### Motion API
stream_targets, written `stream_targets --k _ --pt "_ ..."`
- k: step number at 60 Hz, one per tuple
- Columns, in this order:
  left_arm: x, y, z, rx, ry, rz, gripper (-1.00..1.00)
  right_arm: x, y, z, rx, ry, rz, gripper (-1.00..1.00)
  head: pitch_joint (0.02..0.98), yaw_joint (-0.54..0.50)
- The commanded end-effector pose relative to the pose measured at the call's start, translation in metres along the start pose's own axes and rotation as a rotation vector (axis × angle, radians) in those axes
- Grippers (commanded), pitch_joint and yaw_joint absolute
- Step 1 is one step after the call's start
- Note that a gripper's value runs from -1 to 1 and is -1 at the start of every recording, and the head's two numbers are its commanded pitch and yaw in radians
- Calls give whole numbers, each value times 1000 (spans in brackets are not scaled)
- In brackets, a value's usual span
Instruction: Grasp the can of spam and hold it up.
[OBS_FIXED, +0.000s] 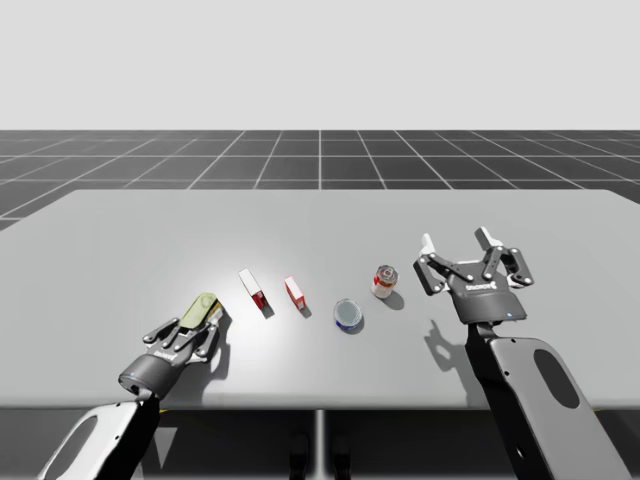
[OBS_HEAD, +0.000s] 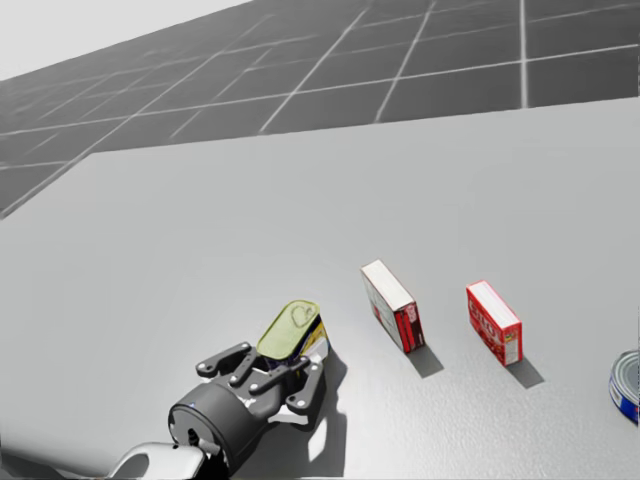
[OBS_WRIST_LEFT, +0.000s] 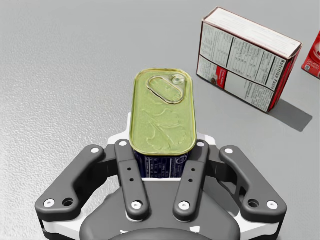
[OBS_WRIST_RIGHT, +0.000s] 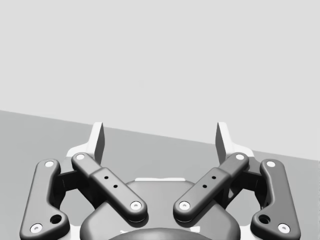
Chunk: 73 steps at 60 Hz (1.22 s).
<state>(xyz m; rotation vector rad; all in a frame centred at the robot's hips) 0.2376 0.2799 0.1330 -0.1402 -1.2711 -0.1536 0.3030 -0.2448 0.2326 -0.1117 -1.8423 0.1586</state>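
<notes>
The spam can (OBS_WRIST_LEFT: 162, 112) is a rectangular tin with a dull yellow-green pull-tab lid and dark blue sides. My left gripper (OBS_WRIST_LEFT: 164, 146) is shut on it, one finger on each long side. In the high view the can (OBS_FIXED: 203, 308) sits at the table's front left, tilted, in my left gripper (OBS_FIXED: 196, 328). The head view shows the can (OBS_HEAD: 290, 330) leaning away from the gripper (OBS_HEAD: 283, 372), low over the table with its shadow close beside it. My right gripper (OBS_FIXED: 460, 243) hovers open at the right with nothing between its fingers (OBS_WRIST_RIGHT: 98, 138).
Two red and white boxes (OBS_FIXED: 252, 290) (OBS_FIXED: 295, 292) stand right of the spam can, the nearer box (OBS_WRIST_LEFT: 247, 57) just ahead of my left gripper. A flat blue tin (OBS_FIXED: 348, 314) and a small red can (OBS_FIXED: 385, 281) lie further right. The table's front edge (OBS_FIXED: 320, 406) is close.
</notes>
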Motion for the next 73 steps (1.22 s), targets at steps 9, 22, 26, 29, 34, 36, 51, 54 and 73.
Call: stream_targets --k 9,22,26,29,34,36,51,54,73 --pt "-14 -5 3 -74 46 -31 1000 1 -2 1 -10 2 -4 -1000 498 431" --pt "-4 -8 5 -68 38 -50 1000 0 -3 1 -9 14 -27 -1000 454 438" --pt "10 -9 9 -70 22 -73 1000 0 -3 1 -9 17 -31 -1000 455 438" --pt "21 -9 13 -75 6 -92 1000 0 -3 1 -9 17 -33 -1000 458 439" --pt "41 -11 20 -83 -25 -123 1000 0 -4 0 -8 17 -36 -1000 462 442" --pt "53 -12 24 -93 -38 -132 1000 0 -4 0 -8 18 -37 -1000 464 442" --pt "108 -9 43 -119 -119 -132 1000 1 -7 -1 -21 27 -53 -1000 463 440" --pt "120 -9 47 -123 -142 -141 1000 1 -8 -1 -24 29 -59 -1000 462 439" --pt "190 -15 57 -99 -288 -197 1000 -2 -7 0 2 10 -13 -1000 449 437"
